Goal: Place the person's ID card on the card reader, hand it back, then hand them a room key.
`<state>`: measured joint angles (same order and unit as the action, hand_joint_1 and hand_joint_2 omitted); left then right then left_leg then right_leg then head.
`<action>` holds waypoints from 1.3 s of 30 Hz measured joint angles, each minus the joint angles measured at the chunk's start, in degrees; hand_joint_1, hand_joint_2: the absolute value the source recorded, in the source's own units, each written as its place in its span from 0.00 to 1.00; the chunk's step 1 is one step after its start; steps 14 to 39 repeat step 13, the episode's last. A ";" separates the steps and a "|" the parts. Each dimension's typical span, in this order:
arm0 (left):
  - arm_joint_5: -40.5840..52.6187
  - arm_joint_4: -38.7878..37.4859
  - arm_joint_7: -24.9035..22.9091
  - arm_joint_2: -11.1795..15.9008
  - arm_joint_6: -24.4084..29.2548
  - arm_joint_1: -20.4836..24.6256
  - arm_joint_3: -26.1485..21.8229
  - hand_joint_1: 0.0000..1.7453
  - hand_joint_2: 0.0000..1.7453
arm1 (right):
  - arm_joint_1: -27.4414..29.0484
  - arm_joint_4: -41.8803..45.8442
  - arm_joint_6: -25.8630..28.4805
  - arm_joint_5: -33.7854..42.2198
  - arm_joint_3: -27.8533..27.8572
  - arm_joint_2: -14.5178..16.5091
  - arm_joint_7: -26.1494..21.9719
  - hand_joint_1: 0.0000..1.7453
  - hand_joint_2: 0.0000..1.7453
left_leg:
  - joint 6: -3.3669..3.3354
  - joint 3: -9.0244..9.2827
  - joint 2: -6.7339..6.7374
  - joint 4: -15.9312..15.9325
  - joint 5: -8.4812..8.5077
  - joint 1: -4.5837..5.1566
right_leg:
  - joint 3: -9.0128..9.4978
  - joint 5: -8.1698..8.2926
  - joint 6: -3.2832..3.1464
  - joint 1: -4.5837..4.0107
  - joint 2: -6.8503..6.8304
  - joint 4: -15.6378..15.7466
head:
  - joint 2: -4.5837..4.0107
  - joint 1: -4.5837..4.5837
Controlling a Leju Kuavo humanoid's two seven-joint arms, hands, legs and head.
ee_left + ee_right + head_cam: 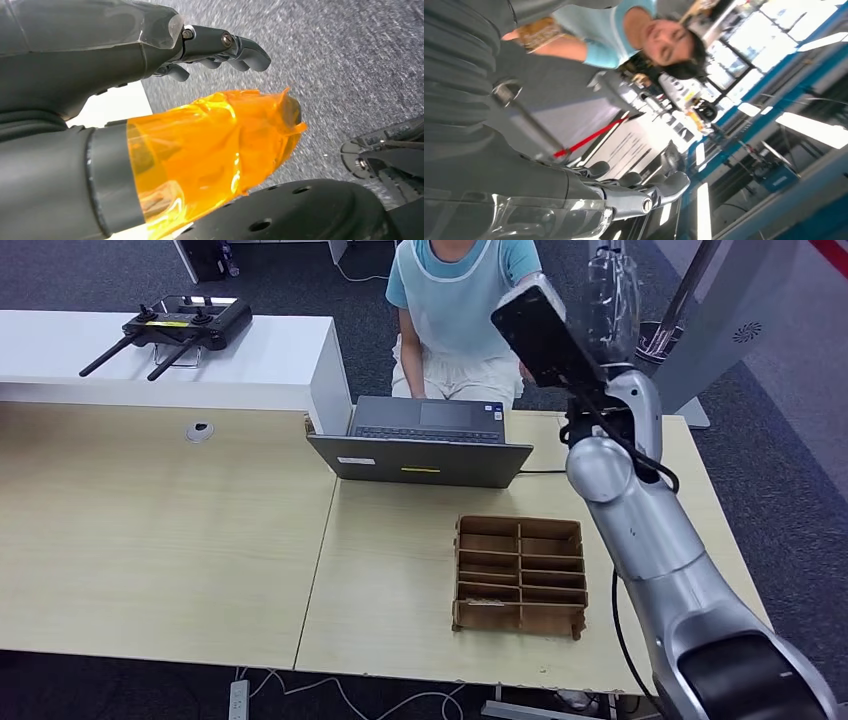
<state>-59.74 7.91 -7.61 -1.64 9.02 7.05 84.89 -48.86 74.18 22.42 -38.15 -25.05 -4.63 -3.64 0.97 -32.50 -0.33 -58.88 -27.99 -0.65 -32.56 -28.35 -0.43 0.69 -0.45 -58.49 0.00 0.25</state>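
Evidently the right hand point(612, 300) is reaching up and out over the far right edge of the tabletop point(160, 540), toward the person point(455, 300) sitting behind it, which reads as an arm posed to take or give something across the desk. From the right wrist view its fingers point(659, 187) are lying fairly straight with nothing between them, so I am judging that hand to be holding nothing (the thumb side is too hidden to be certain). No ID card, card reader or room key is making itself clear anywhere on the tabletop; whether the brown divided tray point(520, 575) near the front right edge is carrying key cards in its slots I cannot tell.

The left hand point(150, 100) is hanging down beside the robot over grey carpet, out of the way, its fingers point(230, 47) slightly curled and gripping nothing; an orange film is wrapping its thumb.

A laptop point(425, 445) is standing open toward the person at the far edge, and a black controller point(175, 330) is resting on the white counter point(290, 350) beyond. A yellow and a white sticker on the laptop lid are too small to read.
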 joint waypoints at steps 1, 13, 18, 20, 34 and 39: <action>-0.43 0.00 0.03 -0.02 0.15 -0.10 -0.26 0.00 0.00 | 2.42 3.46 -0.08 1.27 0.64 -0.84 -0.76 0.00 1.00 | 0.00 -0.02 -0.02 0.00 0.00 0.00 | 0.01 0.00 0.00 0.00 -0.02 0.01 | 0.00 -0.01; -4.33 0.00 -0.72 -0.36 2.58 -1.52 -2.62 0.00 0.00 | 38.24 32.63 -10.69 33.29 11.27 -7.78 -15.08 0.00 1.00 | -0.05 -0.09 -0.43 0.04 -0.14 -0.06 | 0.15 -0.16 0.13 -0.08 -0.39 0.18 | 0.00 0.00; -4.33 0.00 -0.72 -0.36 2.58 -1.52 -2.62 0.00 0.00 | 38.24 32.63 -10.69 33.29 11.27 -7.78 -15.08 0.00 1.00 | -0.05 -0.09 -0.43 0.04 -0.14 -0.06 | 0.15 -0.16 0.13 -0.08 -0.39 0.18 | 0.00 0.00; -4.33 0.00 -0.72 -0.36 2.58 -1.52 -2.62 0.00 0.00 | 38.24 32.63 -10.69 33.29 11.27 -7.78 -15.08 0.00 1.00 | -0.05 -0.09 -0.43 0.04 -0.14 -0.06 | 0.15 -0.16 0.13 -0.08 -0.39 0.18 | 0.00 0.00; -4.33 0.00 -0.72 -0.36 2.58 -1.52 -2.62 0.00 0.00 | 38.24 32.63 -10.69 33.29 11.27 -7.78 -15.08 0.00 1.00 | -0.05 -0.09 -0.43 0.04 -0.14 -0.06 | 0.15 -0.16 0.13 -0.08 -0.39 0.18 | 0.00 0.00; -4.33 0.00 -0.72 -0.36 2.58 -1.52 -2.62 0.00 0.00 | 38.24 32.63 -10.69 33.29 11.27 -7.78 -15.08 0.00 1.00 | -0.05 -0.09 -0.43 0.04 -0.14 -0.06 | 0.15 -0.16 0.13 -0.08 -0.39 0.18 | 0.00 0.00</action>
